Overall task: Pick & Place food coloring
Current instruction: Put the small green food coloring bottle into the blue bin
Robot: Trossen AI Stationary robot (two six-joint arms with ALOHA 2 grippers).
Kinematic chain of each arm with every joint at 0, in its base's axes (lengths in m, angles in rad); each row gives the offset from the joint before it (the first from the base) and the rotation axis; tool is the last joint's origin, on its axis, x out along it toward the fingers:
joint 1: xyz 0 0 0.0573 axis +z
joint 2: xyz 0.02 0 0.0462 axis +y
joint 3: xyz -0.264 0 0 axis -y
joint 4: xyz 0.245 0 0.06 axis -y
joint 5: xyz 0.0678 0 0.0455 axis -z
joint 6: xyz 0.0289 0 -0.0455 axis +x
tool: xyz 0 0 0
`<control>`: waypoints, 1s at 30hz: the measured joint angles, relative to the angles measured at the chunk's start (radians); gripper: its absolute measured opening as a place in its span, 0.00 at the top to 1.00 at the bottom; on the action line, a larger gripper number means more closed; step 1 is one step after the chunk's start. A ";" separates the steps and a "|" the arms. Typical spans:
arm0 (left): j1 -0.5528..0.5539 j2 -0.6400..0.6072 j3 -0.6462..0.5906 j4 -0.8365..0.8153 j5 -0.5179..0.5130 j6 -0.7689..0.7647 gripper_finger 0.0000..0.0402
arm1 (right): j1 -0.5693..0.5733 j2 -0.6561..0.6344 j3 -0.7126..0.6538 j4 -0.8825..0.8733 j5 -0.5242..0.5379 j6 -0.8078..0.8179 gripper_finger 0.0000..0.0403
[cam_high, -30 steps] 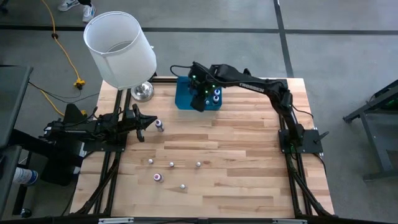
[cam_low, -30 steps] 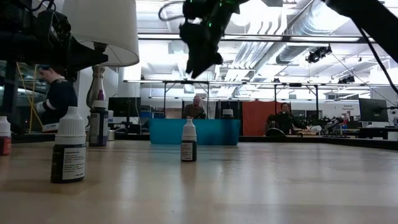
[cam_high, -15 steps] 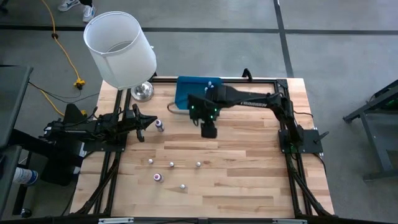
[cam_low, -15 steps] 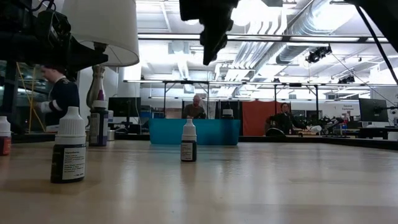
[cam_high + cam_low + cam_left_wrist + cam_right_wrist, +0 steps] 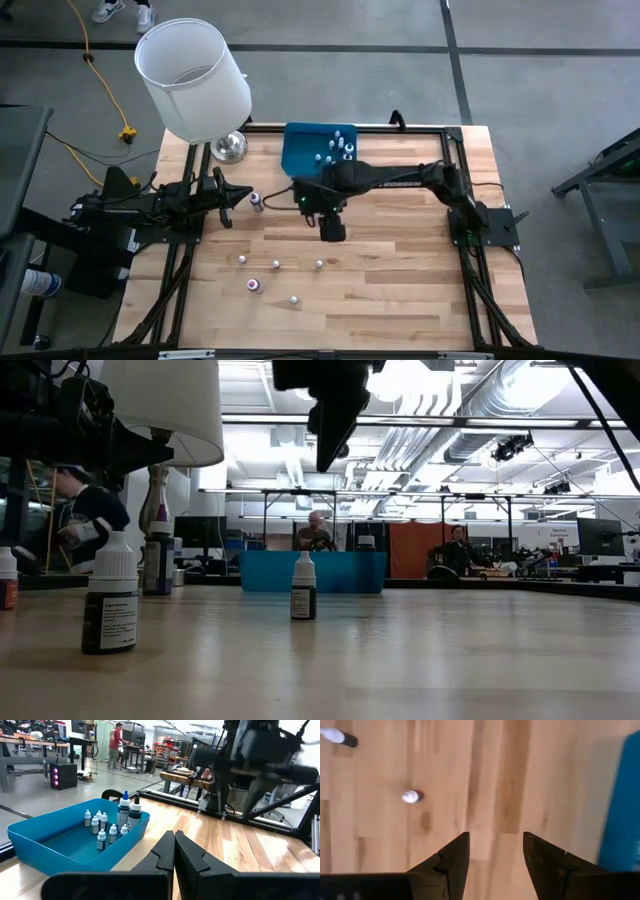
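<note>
A pale butcher-block table (image 5: 400, 290) fills the frame, with a lamp's white shade (image 5: 193, 78) over its far left corner and an open workshop behind. We see a blue tray (image 5: 300, 150) at the far edge, already holding several white-capped food-coloring bottles (image 5: 338, 148). Six more bottles are loose on the wood: five scattered low on the near left (image 5: 276, 265), and one dark-bodied (image 5: 256, 201) just beside the left gripper (image 5: 236, 197), which rests pinched closed at the left edge.

The right gripper (image 5: 333, 228) hangs above the middle of the table, jaws spread and empty, between the tray and the loose cluster. Its wrist camera shows bare planks between the fingers (image 5: 447, 862), with two bottles (image 5: 411, 796) off to one side.

We judge the next reach risky: these bottles are small, light and stand upright, so a finger arriving off-centre could tip one and send it rolling. Neighbours stand near enough to be clipped on descent.
</note>
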 joint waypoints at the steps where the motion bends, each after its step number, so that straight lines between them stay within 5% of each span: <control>1: 0.000 0.000 0.000 0.000 0.000 0.000 1.00 | 0.006 0.012 0.000 0.009 -0.009 0.000 0.57; 13: 0.000 0.000 0.000 0.000 0.000 0.000 1.00 | 0.023 0.144 0.000 0.345 -0.019 -0.052 0.58; 30: 0.000 0.000 0.000 0.000 0.000 0.000 1.00 | 0.113 0.220 0.000 0.527 -0.139 -0.268 0.58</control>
